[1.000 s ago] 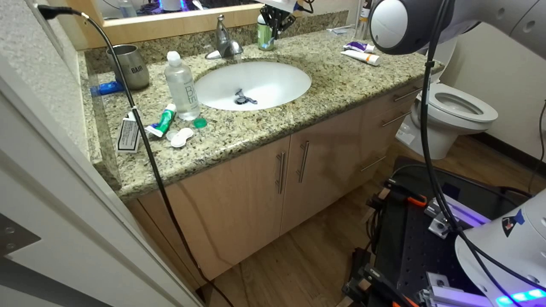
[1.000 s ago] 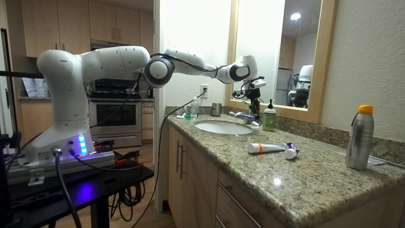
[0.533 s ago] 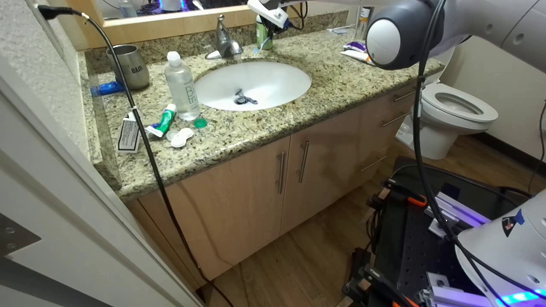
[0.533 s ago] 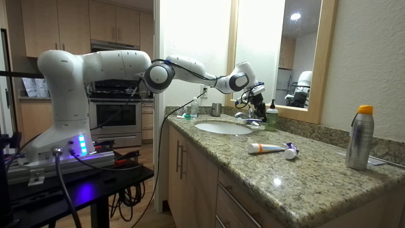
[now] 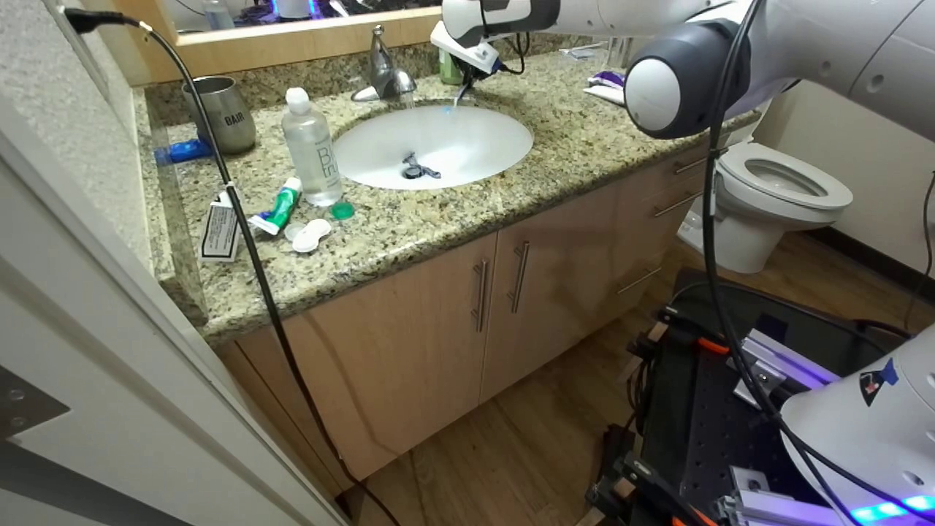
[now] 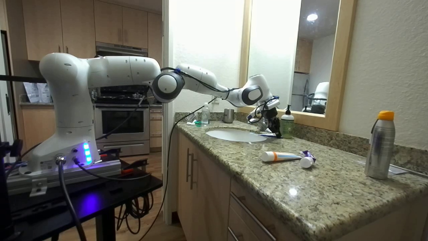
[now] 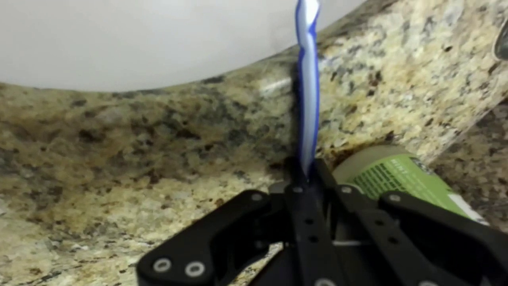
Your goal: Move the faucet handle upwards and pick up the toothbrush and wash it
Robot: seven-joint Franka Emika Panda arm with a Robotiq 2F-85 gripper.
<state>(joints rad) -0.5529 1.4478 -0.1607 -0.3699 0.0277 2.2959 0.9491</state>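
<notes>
Holds the blue-and-white toothbrush in the gripper, closed nearly to the end and pinching it. Reaches with the toothbrush over the edge of the white basin. Has the faucet handle farther off, on top of the faucet, with water falling below it. Stands just beside the green pump bottle.

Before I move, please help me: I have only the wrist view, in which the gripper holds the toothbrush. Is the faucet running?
Observer: Yes, water runs from the faucet.
Operator: Thank you. Does what I hold touch it?
Observer: It seems not: in an exterior view, a gap shows between the toothbrush and the water.
Operator: Does something stand on the opposite side?
Observer: Yes, a clear bottle stands upright beside the basin.
</notes>
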